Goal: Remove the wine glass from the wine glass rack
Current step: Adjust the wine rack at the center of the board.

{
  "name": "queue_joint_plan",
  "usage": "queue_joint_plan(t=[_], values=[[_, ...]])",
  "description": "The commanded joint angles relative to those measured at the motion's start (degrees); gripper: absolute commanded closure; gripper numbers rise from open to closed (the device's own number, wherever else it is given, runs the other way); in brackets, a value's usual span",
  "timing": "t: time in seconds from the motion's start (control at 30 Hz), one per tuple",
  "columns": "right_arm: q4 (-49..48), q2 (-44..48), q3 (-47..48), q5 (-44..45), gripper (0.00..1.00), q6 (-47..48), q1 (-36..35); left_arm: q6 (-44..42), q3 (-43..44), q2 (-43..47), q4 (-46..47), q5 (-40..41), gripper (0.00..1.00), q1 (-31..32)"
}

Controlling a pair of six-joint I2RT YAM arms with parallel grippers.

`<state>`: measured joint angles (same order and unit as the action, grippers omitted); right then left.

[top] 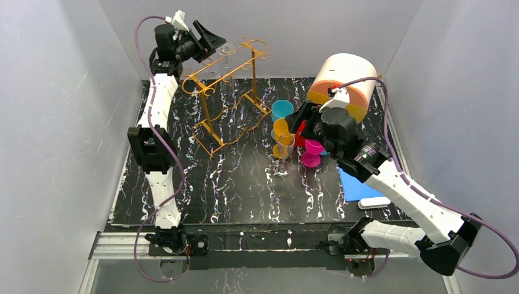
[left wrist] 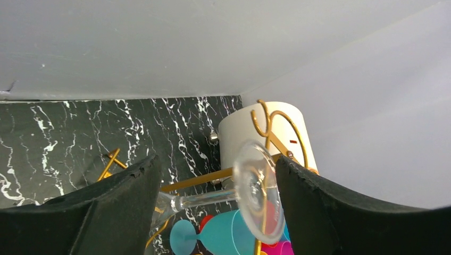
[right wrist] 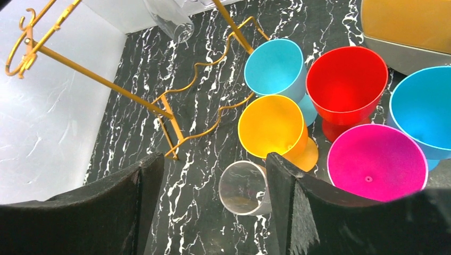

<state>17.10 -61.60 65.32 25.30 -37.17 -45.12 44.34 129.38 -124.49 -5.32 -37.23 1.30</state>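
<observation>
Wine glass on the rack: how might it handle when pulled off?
Likely fragile: the wine glass has a thin stem. Smooth glass may slip in the left gripper. Its foot sits at the wine glass rack rail and could snag.

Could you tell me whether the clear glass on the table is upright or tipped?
Upright: the clear glass stands on its foot, mouth facing up.

Robot lab test cell, plain white walls (top: 55, 122), black marble-print table (top: 245, 190), aluminium frame rail (top: 116, 244)
</observation>
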Motion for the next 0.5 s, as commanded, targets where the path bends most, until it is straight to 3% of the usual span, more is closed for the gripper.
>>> queue_joint_plan(t=[0.0,0.3,0.47], values=[[-1.5,1.1,3.4,-1.2,0.23,-1.2,0.0,-0.7,-1.2,4.7,2.6,0.5,0.28,0.8],[-0.4,3.3,2.5,0.2,0.23,-1.3,0.0,-3.3,-4.8,7.7,0.8,1.9,0.42,0.8],[-0.7,3.0,2.3,0.0,0.24,-2.1,0.0,-2.1,-9.5,9.8,6.6,-1.5,0.47,0.6]])
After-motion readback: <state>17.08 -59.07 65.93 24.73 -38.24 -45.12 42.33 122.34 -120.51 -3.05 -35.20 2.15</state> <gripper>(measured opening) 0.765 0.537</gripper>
